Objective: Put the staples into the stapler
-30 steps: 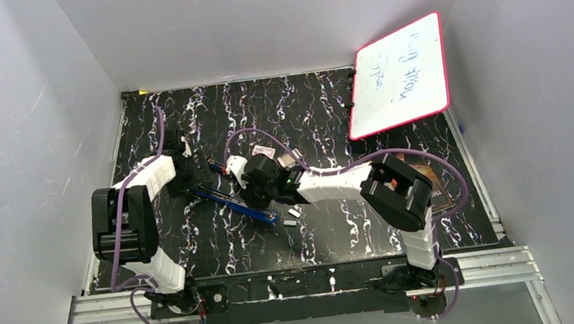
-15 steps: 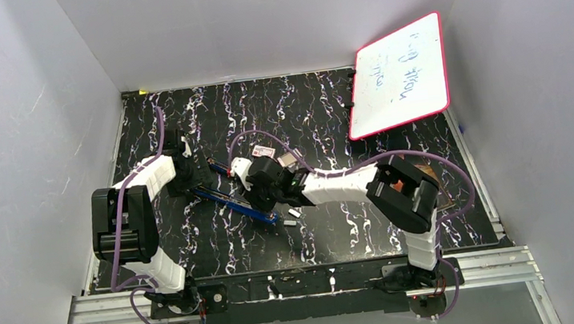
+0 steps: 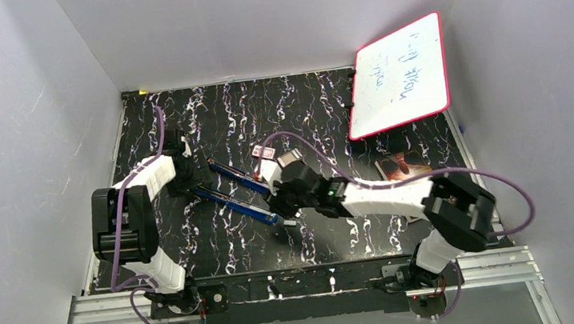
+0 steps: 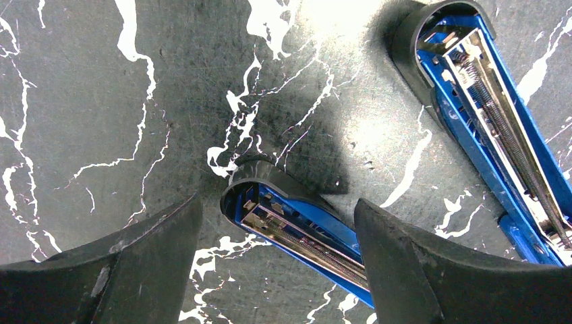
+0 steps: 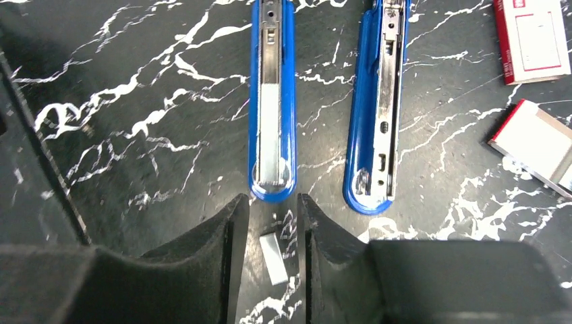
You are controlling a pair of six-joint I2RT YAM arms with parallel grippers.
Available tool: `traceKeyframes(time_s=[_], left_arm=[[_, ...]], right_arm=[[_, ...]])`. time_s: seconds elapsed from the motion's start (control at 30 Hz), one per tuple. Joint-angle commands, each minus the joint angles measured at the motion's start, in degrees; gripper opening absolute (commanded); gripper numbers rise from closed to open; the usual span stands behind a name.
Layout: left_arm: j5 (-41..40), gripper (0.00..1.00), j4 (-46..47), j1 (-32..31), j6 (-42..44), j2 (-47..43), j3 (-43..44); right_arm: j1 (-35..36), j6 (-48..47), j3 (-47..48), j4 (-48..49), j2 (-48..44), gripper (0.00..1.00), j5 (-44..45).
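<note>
Black desk (image 3: 301, 96) veined white like marble, white walls (image 3: 253, 21) around. Left tool (image 4: 276, 206) spread wide, straddling one rounded black end of the glossy blue stapler (image 5: 271, 101), not touching. Right tool (image 5: 273, 202) narrowly parted over a flat grey strip of staples (image 5: 274, 258) lying just off the stapler's tip. A clumsy pinch may flick or snap the brittle strip; the unheld stapler may slide.

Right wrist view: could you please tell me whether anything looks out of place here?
Yes. A short staple strip lies loose and slightly askew on the table, between the right hand's open fingers. It sits just short of the tip of the blue stapler directly ahead, not in its channel.
</note>
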Motion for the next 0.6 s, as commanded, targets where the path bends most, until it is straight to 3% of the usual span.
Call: traceKeyframes(time_s=[0.0, 0.2, 0.57], left_arm=[[0.1, 0.8, -1.21, -0.11, 0.21, -1.8, 1.36], [0.7, 0.81, -0.96, -0.08, 0.13, -1.91, 1.2], [0.39, 0.81, -0.86, -0.15, 0.21, -1.65, 1.26]], right_arm=[[-0.76, -4.64, -9.27, 12.08, -8.62, 0.41, -3.2], [-1.71, -7.05, -20.3, 19.28, -14.75, 0.47, -6.88], [-2.01, -5.51, -25.78, 22.68, -13.72, 0.49, -6.51]])
